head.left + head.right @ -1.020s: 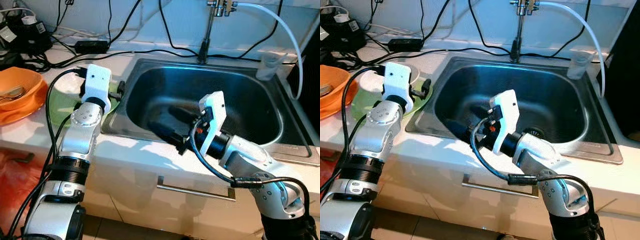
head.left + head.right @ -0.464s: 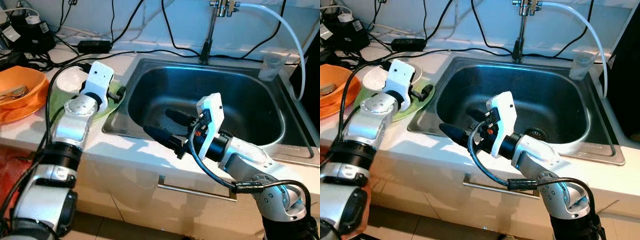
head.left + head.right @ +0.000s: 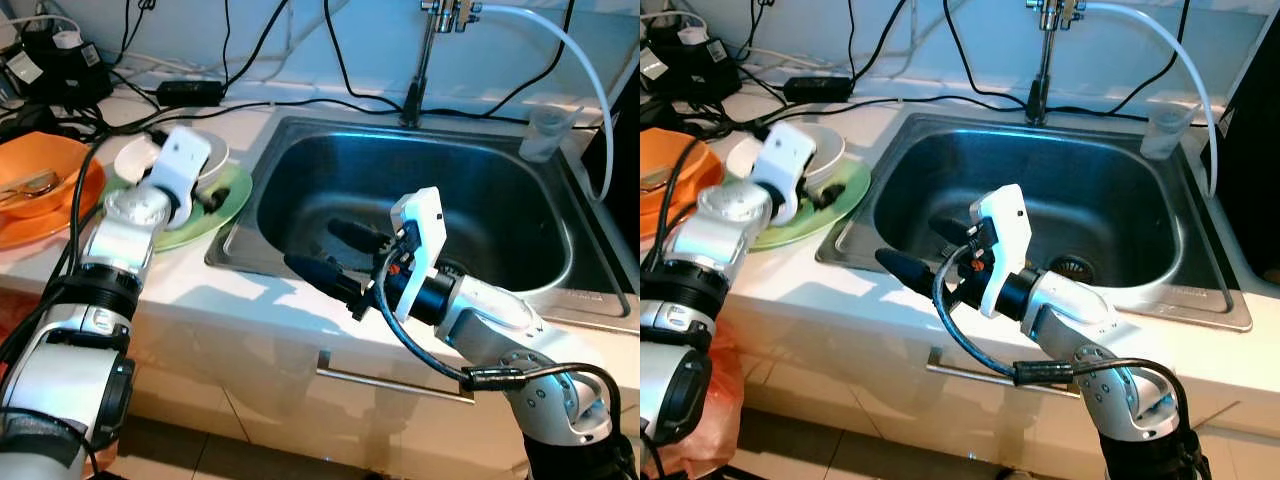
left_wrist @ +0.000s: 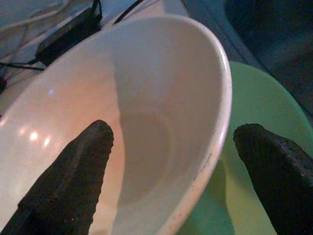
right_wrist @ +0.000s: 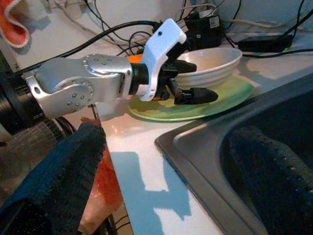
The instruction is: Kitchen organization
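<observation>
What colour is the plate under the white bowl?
Light green plate, clearest in the right wrist view.

A home kitchen: a steel sink (image 3: pixel 520 290) set in a white counter (image 3: pixel 270 305), with a tap (image 3: pixel 440 15) above.

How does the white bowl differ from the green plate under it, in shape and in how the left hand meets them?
The round white ceramic bowl is deep with raised walls; the flat pale green plate is shallow and wider. The bowl sits on the plate; the plate lies on the white counter. The open left hand has its fingers either side of the bowl's rim, with one finger above the plate. Both are round.
</observation>
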Tool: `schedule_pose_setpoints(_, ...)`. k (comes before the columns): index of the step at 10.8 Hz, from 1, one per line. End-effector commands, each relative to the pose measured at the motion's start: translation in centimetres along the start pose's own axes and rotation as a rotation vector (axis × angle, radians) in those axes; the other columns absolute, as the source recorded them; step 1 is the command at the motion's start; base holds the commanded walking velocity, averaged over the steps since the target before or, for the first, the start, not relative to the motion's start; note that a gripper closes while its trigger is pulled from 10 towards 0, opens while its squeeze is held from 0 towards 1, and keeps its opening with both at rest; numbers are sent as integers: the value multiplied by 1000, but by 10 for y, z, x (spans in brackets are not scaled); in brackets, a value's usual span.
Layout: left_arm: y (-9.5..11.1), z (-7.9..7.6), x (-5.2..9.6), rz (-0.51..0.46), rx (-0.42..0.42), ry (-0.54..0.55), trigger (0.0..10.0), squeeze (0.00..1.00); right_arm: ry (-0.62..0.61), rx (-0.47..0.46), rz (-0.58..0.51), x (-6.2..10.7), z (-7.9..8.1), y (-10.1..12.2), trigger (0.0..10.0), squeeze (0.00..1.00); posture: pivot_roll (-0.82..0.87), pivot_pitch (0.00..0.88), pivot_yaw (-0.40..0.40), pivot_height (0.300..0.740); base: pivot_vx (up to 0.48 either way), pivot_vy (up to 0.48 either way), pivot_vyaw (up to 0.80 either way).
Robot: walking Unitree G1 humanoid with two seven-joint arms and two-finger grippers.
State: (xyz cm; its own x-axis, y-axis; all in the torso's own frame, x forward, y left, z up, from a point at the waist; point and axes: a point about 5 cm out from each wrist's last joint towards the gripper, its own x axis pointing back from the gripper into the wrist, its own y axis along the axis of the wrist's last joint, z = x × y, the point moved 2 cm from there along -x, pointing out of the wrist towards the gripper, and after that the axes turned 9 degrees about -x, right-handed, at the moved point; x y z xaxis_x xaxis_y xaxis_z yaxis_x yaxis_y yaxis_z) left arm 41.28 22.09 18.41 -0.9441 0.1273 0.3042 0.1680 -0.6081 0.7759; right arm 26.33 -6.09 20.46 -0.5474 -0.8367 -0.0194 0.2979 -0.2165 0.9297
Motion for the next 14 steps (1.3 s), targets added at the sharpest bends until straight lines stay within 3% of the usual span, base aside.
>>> schedule_pose_setpoints(1,5,4,0,-17,9,-18,10000,0,8,15,-9,0,4,2,10000,0,-39,0,55,740,0,0,0)
schedule_pose_setpoints(3,-5,-3,-2,-11,27,-68,0,0,14,12,-8,1,5,1,10000,0,-44,0,55,740,0,0,0)
schedule_pose_setpoints(7,-10,-5,-2,-18,40,-86,0,0,14,10,-2,3,5,0,10000,0,-45,0,53,740,0,0,0)
schedule_pose_setpoints(14,3,9,-1,-110,41,15,0,0,7,15,5,3,4,-3,10000,0,-45,0,53,740,0,0,0)
